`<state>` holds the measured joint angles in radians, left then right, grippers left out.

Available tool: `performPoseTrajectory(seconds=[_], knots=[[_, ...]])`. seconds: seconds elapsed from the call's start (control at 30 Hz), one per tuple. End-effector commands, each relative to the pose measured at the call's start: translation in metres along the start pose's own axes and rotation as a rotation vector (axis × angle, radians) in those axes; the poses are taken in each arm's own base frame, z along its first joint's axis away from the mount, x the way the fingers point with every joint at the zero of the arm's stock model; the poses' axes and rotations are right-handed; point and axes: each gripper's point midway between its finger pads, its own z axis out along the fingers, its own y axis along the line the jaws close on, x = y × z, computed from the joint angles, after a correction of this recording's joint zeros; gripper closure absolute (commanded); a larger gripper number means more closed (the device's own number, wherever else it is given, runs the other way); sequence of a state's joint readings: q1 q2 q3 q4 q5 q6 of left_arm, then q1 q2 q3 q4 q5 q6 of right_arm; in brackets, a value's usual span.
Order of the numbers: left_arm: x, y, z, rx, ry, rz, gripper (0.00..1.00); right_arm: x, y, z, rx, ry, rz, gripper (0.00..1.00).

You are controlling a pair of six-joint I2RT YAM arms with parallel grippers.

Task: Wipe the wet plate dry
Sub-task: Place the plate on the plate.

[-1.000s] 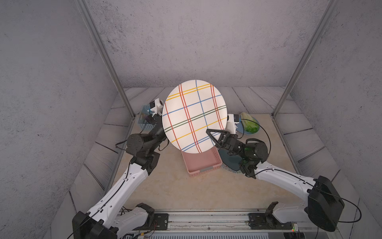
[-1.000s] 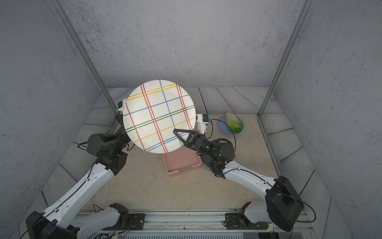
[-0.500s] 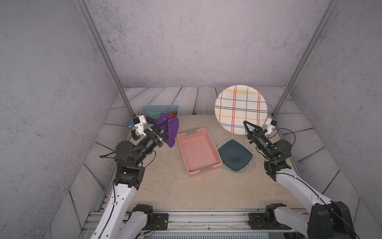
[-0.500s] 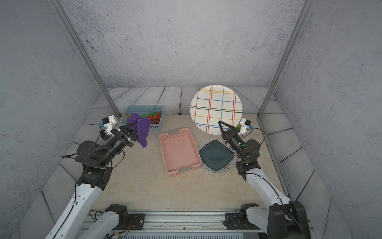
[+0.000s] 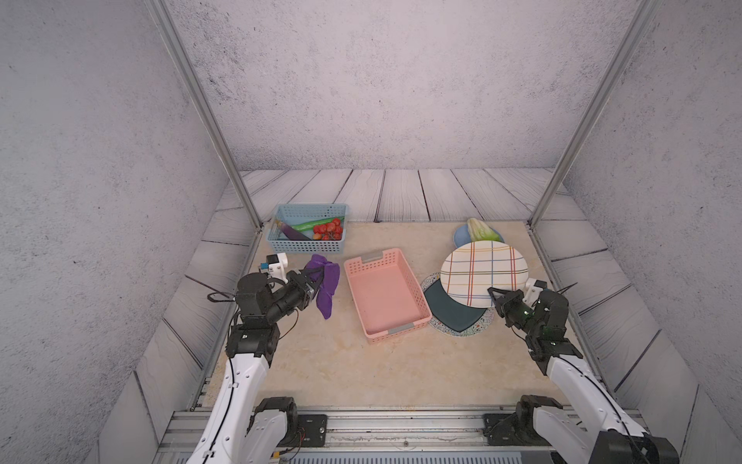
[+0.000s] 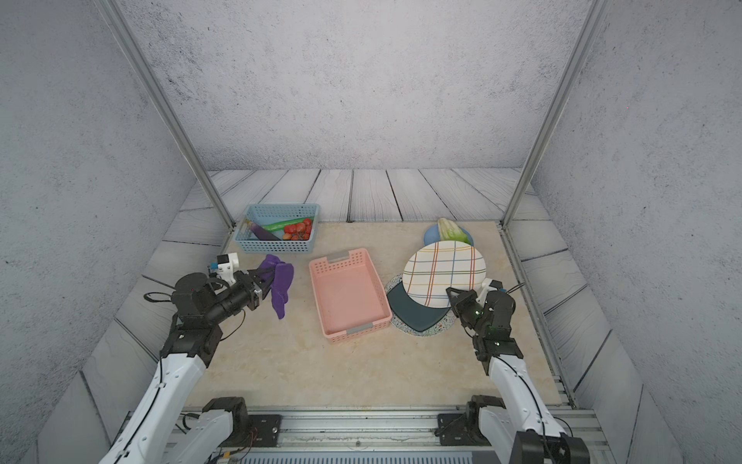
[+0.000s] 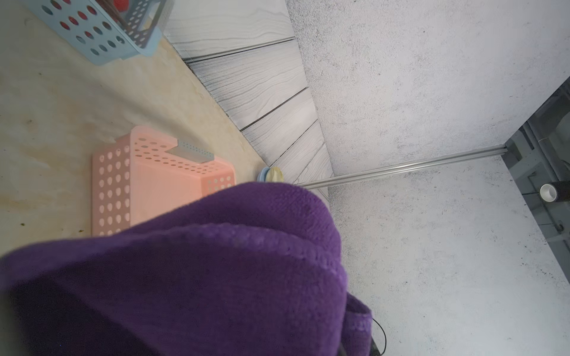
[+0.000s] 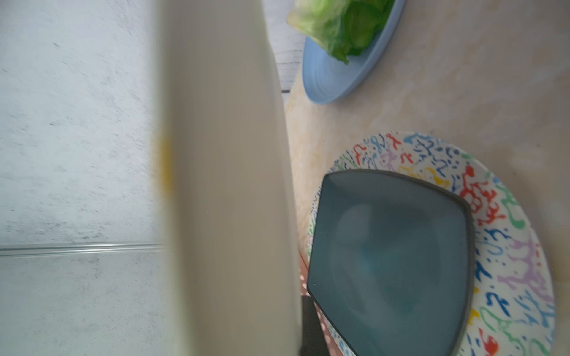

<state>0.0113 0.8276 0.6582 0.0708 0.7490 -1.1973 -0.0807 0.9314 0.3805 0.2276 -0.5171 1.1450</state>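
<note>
white plate (image 5: 482, 270) clamped in right hand (image 5: 492, 291)

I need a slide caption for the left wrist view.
Purple towelling cloth fills the foreground; pink perforated plastic basket beyond, on beige tabletop.

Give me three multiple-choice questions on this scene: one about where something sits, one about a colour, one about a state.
1. Where are the tomatoes? A in the pink basket; B in the blue basket; C loose on the table.
2. What colour is the cloth in the left end effector? A green; B yellow; C purple.
3. The checked plate is: A gripped at its rim by the right end effector; B flat on the table; C inside the pink basket.
Answers: B, they lie within its blue walls; C, it hangs purple in both top views; A, its rim sits in that shut end effector, tilted above the dark plate.
</note>
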Motion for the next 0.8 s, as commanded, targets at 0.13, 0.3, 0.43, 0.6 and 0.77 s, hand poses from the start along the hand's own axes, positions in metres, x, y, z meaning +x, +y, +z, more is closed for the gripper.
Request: performPoseTrajectory(seconds=[0.13, 0.3, 0.43, 0.6, 0.77], knots=[[-0.001, 0.006, -0.013, -0.08, -0.039, 0.108, 1.0, 0.025, -0.003, 0.016, -0.06, 0.149, -0.091, 1.0], [-0.002, 0.028, -0.023, -0.205, -0.073, 0.151, 1.0, 0.037, -0.013, 0.033, -0.046, 0.213, -0.112, 1.0], [0.0, 0.057, -0.03, -0.329, -0.083, 0.158, 1.0, 0.049, -0.037, 0.041, 0.009, 0.255, -0.1, 1.0], [-0.004, 0.087, -0.033, -0.458, -0.089, 0.155, 1.0, 0.066, -0.072, 0.043, 0.103, 0.313, -0.065, 0.94], [-0.01, 0.101, -0.032, -0.535, -0.081, 0.186, 1.0, 0.078, -0.098, 0.034, 0.203, 0.347, -0.044, 0.8]])
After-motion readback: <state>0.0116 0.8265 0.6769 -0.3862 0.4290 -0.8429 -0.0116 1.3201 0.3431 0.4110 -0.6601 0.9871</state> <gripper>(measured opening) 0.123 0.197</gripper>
